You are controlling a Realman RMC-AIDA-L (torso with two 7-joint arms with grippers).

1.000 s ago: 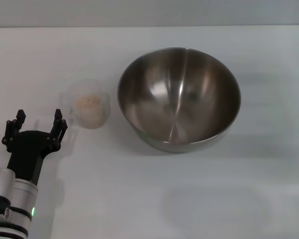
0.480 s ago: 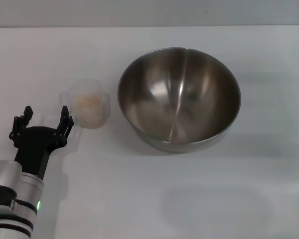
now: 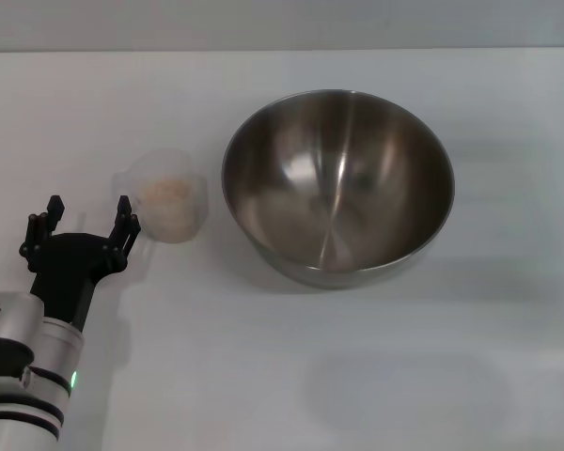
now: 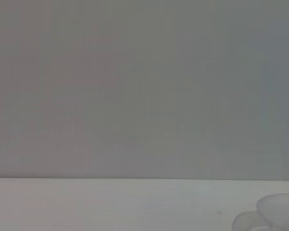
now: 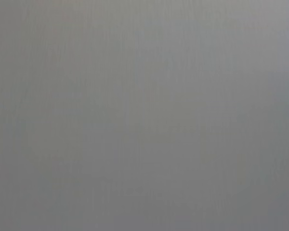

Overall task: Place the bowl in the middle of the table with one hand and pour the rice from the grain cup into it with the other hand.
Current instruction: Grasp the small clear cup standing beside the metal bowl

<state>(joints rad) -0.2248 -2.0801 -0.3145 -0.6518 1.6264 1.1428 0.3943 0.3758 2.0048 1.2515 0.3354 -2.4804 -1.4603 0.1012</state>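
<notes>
Left end effector (image 3: pixel 86 218) hovers low over the near left part of the tabletop (image 3: pixel 263 376), its two black fingers (image 3: pixel 125 222) spread apart with nothing between them. One fingertip sits just beside the near left edge of the grain cup (image 3: pixel 164 209), though contact cannot be made out. Just beyond it, the clear grain cup stands upright on the tabletop with a small heap of pale rice (image 3: pixel 164 191) inside; the left wrist view catches only a corner of the cup (image 4: pixel 274 217) at the frame's edge. Beside the cup, close but apart from it, the bowl (image 3: pixel 338 183) sits upright near the middle of the tabletop, showing only bare metal inside. No part of the right end effector appears anywhere, and its wrist view shows only flat grey.
</notes>
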